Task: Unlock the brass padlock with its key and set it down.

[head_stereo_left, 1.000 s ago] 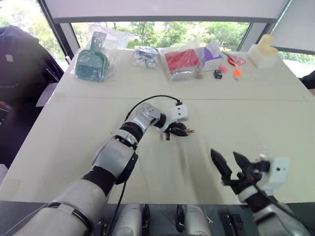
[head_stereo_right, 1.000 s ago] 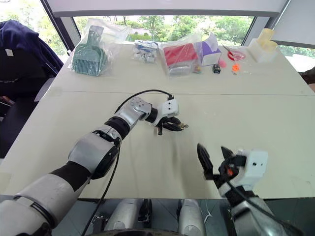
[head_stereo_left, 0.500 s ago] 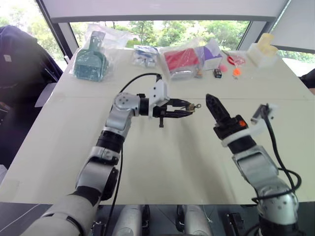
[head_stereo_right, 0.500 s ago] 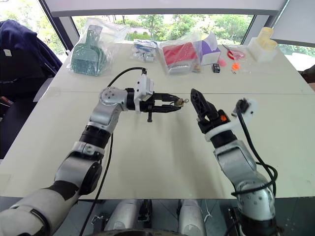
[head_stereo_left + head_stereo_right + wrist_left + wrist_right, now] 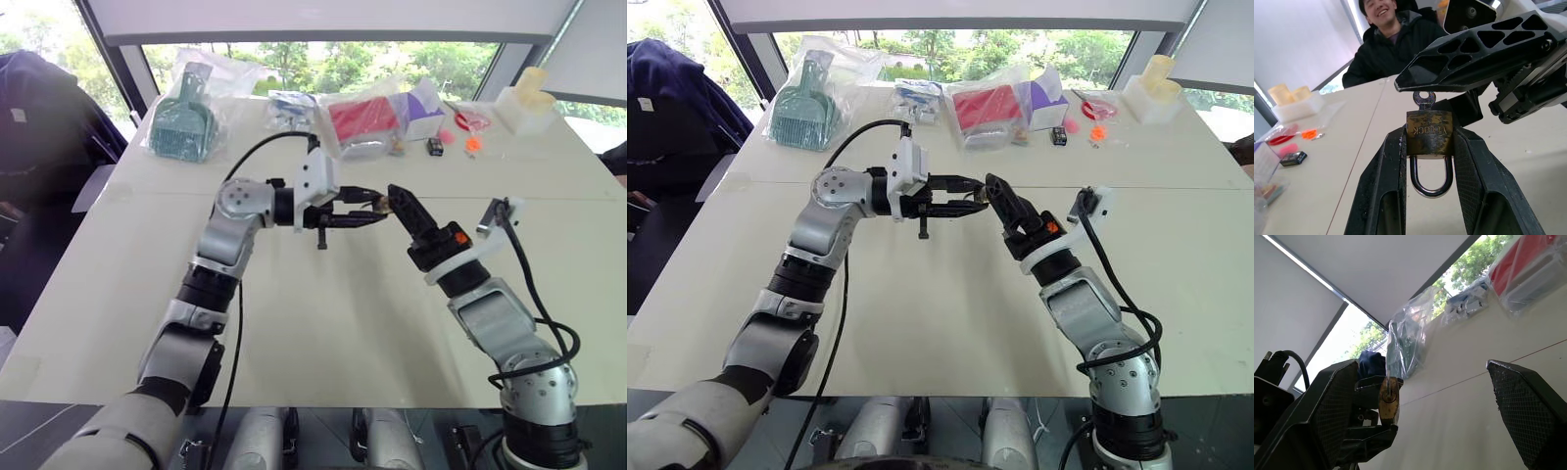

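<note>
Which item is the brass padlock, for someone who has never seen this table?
Start at the white table and find the left gripper, raised above its middle and shut. The brass padlock is pinched between its fingers, a key in its body. Its worn yellow body and silver shackle set it apart from the bagged items behind.

1 brass padlock [image 5: 1429, 133]; 1 key [image 5: 1423, 99]; 2 tools; 4 plastic bags; 1 person [image 5: 1392, 36].

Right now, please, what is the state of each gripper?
Left gripper: closed on the brass padlock, with the key sticking out of it.
Right gripper: open, holding nothing, right beside the padlock.
</note>
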